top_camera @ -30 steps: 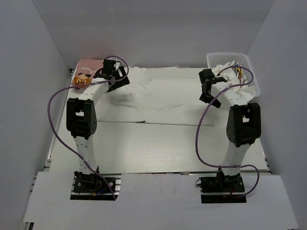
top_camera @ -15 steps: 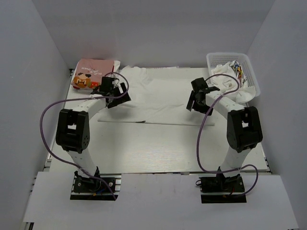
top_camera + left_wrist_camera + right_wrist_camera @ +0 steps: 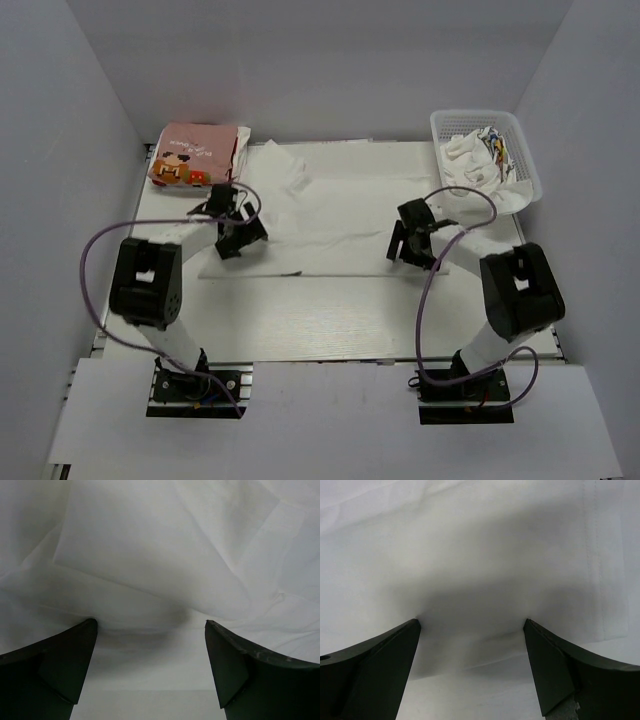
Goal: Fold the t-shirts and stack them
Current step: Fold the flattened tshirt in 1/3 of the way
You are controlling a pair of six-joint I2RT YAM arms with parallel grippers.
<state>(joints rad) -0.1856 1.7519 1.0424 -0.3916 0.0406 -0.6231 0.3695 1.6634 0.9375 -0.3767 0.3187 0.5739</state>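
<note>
The white t-shirt is lying spread across the bench. The left gripper and right gripper are hovering wide open, gripping nothing, over its near edge. The folded pink t-shirt is resting beside its far-left corner.

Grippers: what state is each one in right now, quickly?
Left gripper: open, holding nothing, over the white t-shirt.
Right gripper: open, holding nothing, also over the white t-shirt.
</note>
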